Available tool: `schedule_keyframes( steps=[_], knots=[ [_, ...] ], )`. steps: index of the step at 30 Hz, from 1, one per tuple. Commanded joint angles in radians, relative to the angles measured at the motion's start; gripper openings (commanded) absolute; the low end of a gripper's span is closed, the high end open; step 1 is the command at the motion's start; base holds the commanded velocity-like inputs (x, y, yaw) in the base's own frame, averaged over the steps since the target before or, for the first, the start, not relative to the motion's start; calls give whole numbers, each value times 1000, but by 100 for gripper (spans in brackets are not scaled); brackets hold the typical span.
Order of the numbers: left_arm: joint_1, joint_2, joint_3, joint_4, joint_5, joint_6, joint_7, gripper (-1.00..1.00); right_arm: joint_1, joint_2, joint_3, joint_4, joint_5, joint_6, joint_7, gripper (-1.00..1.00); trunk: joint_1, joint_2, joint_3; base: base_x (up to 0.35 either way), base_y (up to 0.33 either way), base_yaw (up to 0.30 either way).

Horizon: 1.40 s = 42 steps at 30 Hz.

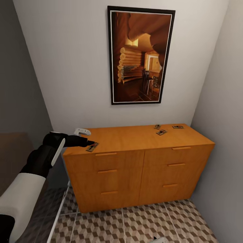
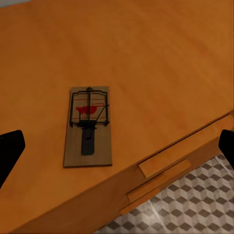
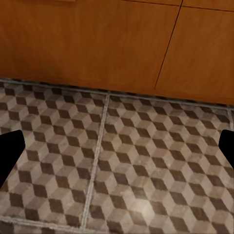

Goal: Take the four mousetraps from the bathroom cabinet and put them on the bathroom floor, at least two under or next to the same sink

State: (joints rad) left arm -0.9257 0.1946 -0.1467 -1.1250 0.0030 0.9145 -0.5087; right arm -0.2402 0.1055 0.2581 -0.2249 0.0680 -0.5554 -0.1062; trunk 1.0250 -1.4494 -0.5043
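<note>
Nearest to us, our left arm (image 1: 23, 189) reaches from the lower left corner of the head view toward the cabinet (image 1: 138, 168), its fingers (image 1: 88, 143) at the front left corner of the cabinet top, just beside one mousetrap (image 1: 92, 146). In the left wrist view this mousetrap (image 2: 88, 126) lies flat on the orange-brown top near the front edge, its wire and reddish spot facing up; the two dark fingertips (image 2: 9, 148) stand wide apart at either side of the picture, released, and touch nothing. Three further mousetraps lie toward the back right corner of the top: one (image 1: 157, 127) nearest the wall, one (image 1: 161, 132) just in front of it, and one (image 1: 178, 127) near the right edge. A framed picture (image 1: 140, 54) hangs on the wall above. In the right wrist view our right fingers (image 3: 10, 151) are likewise spread and empty, over the cube-patterned bathroom floor (image 3: 126, 170) before the cabinet front (image 3: 97, 44).
</note>
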Motion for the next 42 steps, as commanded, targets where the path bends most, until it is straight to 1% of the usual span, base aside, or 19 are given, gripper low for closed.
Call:
schedule_keyframes(
  steps=[1, 5, 8, 13, 35, 42],
  knots=[
    [-1, 1, -1, -2, 1, 5, -6, 100, -1, 0, 4, 1, 7, -1, -10, 100, 0, -1, -2, 0, 0, 0],
    [-1, 2, -1, -3, 0, 4, -31, 100, -1, 0, 4, 1, 7, -1, -10, 100, 0, -1, -3, 0, 0, 0],
    [-1, 2, 0, -5, -1, 4, -61, 100, -1, 1, 4, 1, 7, -1, -10, 100, 0, -1, -3, 0, 0, 0],
    [-1, 2, 1, -8, -1, 3, -80, 100, -1, 3, 4, 1, 7, -1, -9, 100, 0, -1, -3, 0, 0, 0],
    [-1, 2, 2, -7, -2, 3, -86, 100, -1, 3, 4, 1, 7, 0, -10, 100, 0, -1, -3, 0, 0, 0],
    [-1, 2, 1, -2, -2, 3, -86, 100, -1, 3, 4, 1, 7, 0, -9, 100, 0, -1, -3, 64, 0, 0]
  ],
)
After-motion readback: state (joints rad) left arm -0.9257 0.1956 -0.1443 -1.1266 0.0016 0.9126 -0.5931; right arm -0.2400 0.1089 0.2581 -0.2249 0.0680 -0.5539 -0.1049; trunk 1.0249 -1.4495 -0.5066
